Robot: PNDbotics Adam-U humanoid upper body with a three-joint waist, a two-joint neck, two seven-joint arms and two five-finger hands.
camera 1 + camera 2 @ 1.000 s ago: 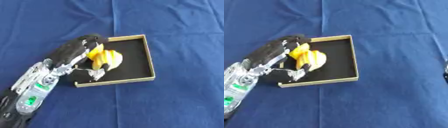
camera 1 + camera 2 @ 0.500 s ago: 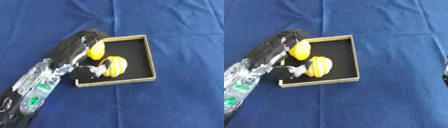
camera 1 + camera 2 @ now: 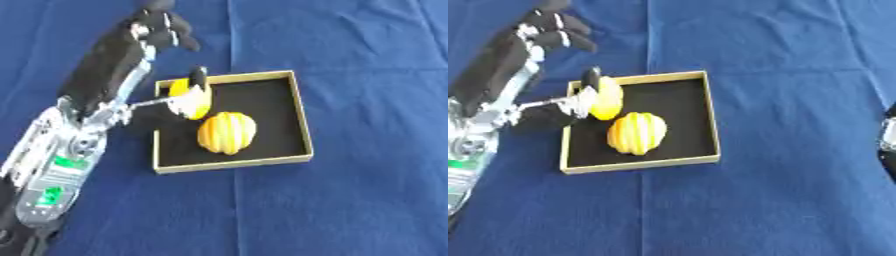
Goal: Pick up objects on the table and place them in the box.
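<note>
A shallow box (image 3: 234, 164) with a tan rim and black floor lies on the blue cloth. Inside it rests a ribbed yellow croissant (image 3: 227, 132), near the middle. A smooth yellow lemon-like fruit (image 3: 189, 101) sits at the box's left wall. My left hand (image 3: 118, 55) reaches in from the lower left, open, its fingers (image 3: 162, 27) spread and raised beyond the box's far left corner. Its thumb (image 3: 199, 75) is at the lemon's far end; whether it touches I cannot tell. A dark part of my right hand (image 3: 888, 142) shows at the right edge.
Blue cloth (image 3: 367, 75) covers the whole table, with faint creases. My left forearm (image 3: 61, 160) lies across the lower left, beside the box's left wall.
My left hand has let go of the ribbed croissant, which now lies in the box. The fingers have opened and lifted away toward the far left. The lemon stays by the thumb.
</note>
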